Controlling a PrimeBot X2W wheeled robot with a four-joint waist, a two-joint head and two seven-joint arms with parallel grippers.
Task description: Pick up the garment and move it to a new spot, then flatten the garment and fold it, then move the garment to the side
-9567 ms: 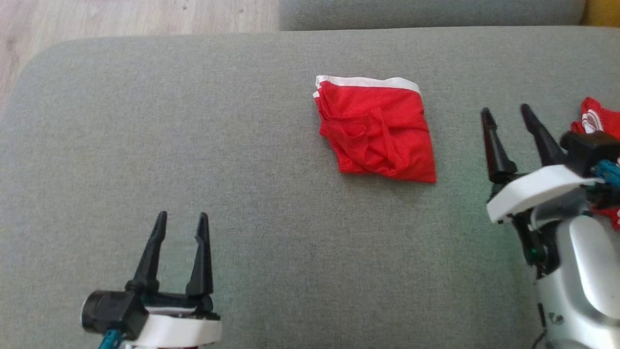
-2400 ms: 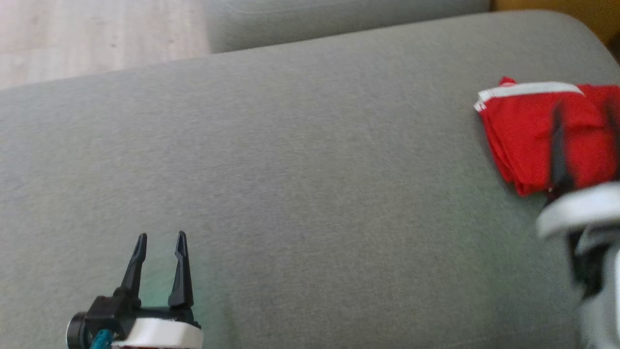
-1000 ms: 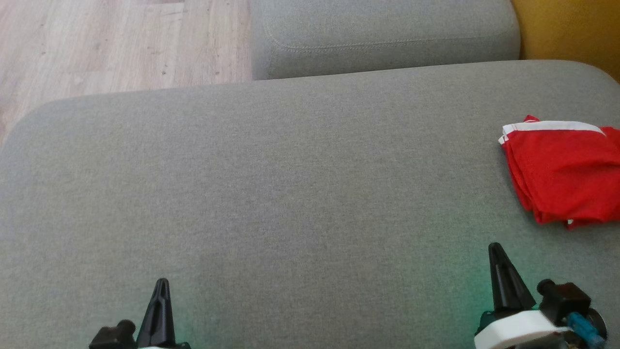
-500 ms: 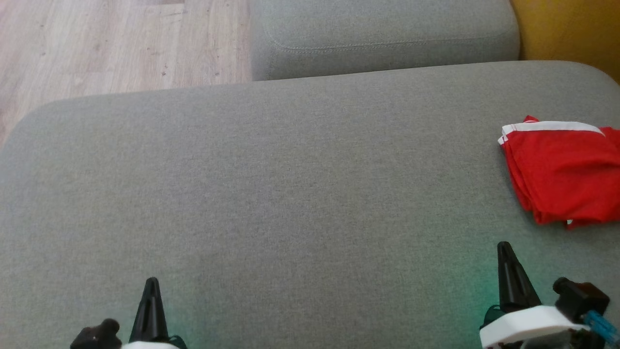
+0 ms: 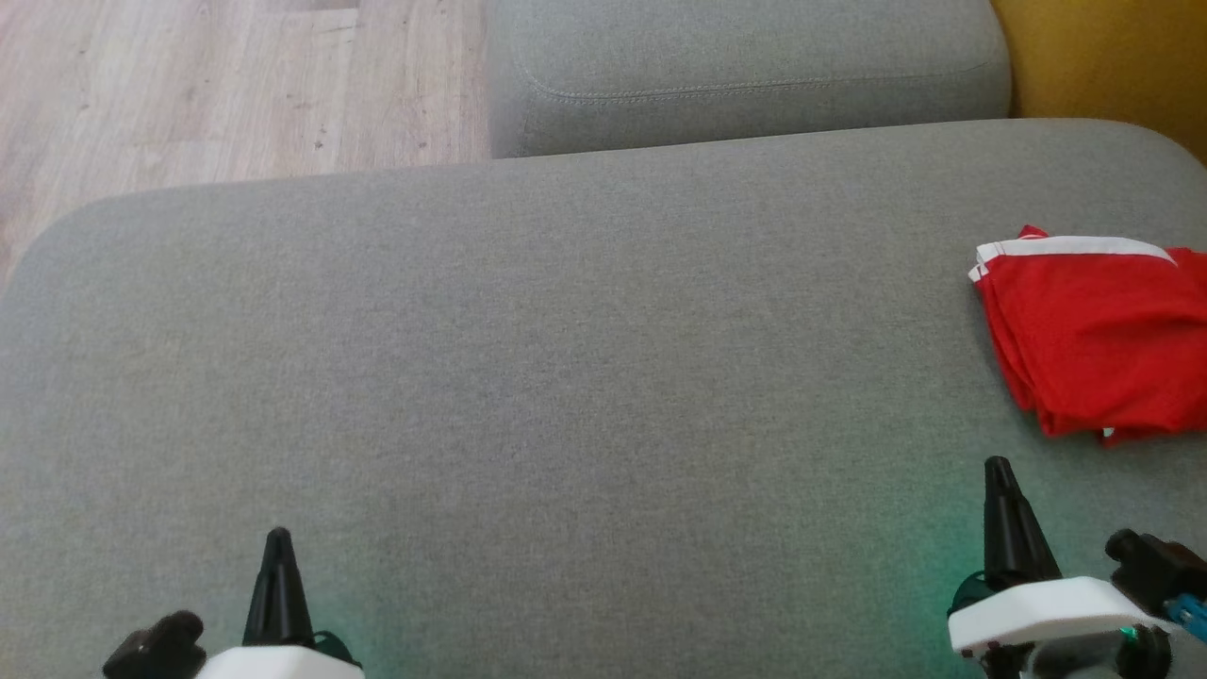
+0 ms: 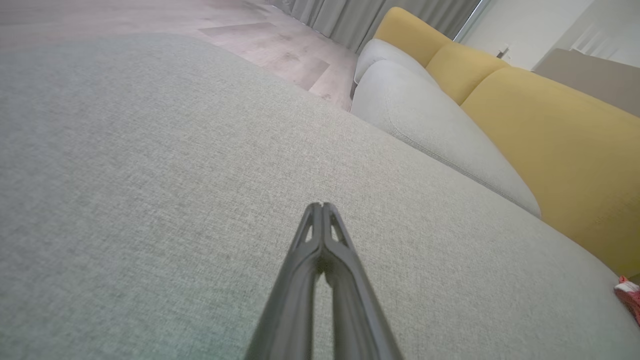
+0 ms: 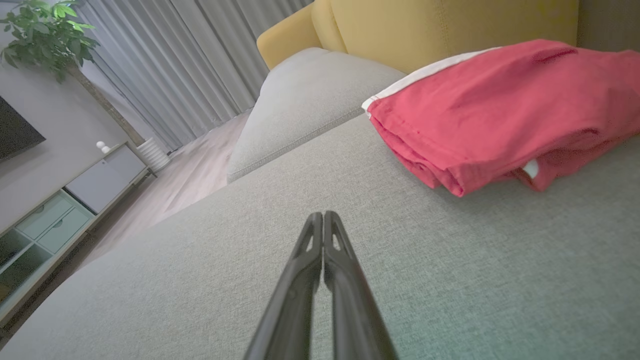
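Garment of folded red cloth with a white band [image 5: 1099,339] lies ahead of the right gripper [image 5: 998,464] and off to its right, near but not touching. That gripper's two dark fingers are pressed together on nothing. Outward from them, the white band runs crosswise along the garment's far edge, and the stack sits by the right end of the grey fabric sofa cushion [image 5: 566,377]. The left gripper [image 5: 277,538], likewise closed and empty, is well apart across the cushion, so the right arm is the nearer. Half a second ago both grippers stood slightly lower in the head view, while the garment has not shifted. Much earlier it lay mid-cushion, with both grippers open.
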